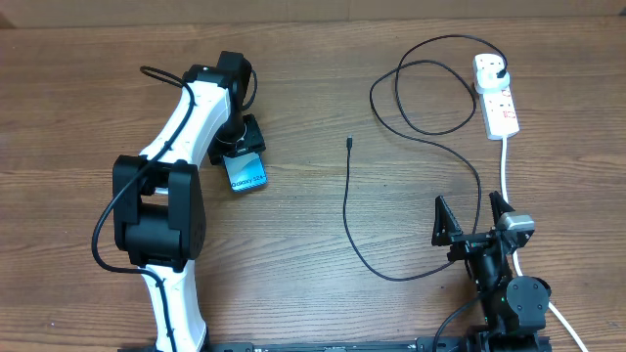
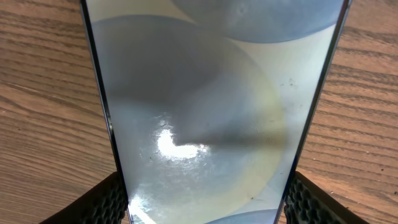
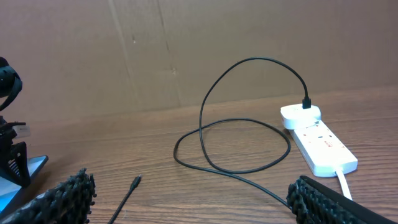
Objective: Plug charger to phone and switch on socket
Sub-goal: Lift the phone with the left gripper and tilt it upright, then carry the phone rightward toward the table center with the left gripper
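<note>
The phone (image 1: 246, 173) is held tilted, screen up, over the left half of the wooden worktop (image 1: 293, 293), its upper part under the left claw (image 1: 240, 147). In the left wrist view the fingers (image 2: 112, 199) press against both long edges, so this claw is clamped on the phone.

The charger (image 1: 346, 210) is well apart from the phone. Its connector tip (image 1: 350, 143) lies loose at mid-worktop. The cable runs toward the near edge, curves back, coils into a loop and ends at the plug (image 1: 501, 70), seated in the far end of the socket (image 1: 497, 98). The switch positions are too small to tell.

The socket's white lead (image 1: 506, 161) runs toward the right claw (image 1: 470, 207), whose fingers stand apart, holding nothing.
</note>
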